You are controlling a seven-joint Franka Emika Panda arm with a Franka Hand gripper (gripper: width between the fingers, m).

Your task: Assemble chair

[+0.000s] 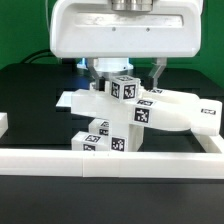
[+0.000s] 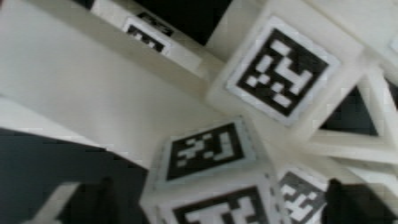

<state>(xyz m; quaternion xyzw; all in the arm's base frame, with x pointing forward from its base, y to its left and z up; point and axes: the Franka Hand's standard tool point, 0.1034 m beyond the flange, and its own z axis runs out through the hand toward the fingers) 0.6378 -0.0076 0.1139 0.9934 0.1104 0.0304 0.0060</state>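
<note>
The exterior view shows the whole heap of chair parts [image 1: 135, 112] mid-counter [image 1: 30, 100] behind the rail [image 1: 120, 159] under the hand [image 1: 125, 72] — grip unclear; the wrist view shows several tags close up

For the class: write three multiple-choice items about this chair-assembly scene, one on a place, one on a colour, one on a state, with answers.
1. Where is the gripper?
A. Directly above the cluster of chair parts
B. Beyond the border rail, off the table
C. Resting on bare table far from the parts

2. What colour is the table surface?
A. White
B. Black
C. Red

3. How do the chair parts lie?
A. Spread singly, none touching
B. Crowded together, some overlapping
C. Hanging in the air

Answers: 1 A, the fingers come down just over the tagged pieces. 2 B, dark surface shows around the white parts. 3 B, the exterior view shows slabs and cube-ended pieces piled against one another.
</note>
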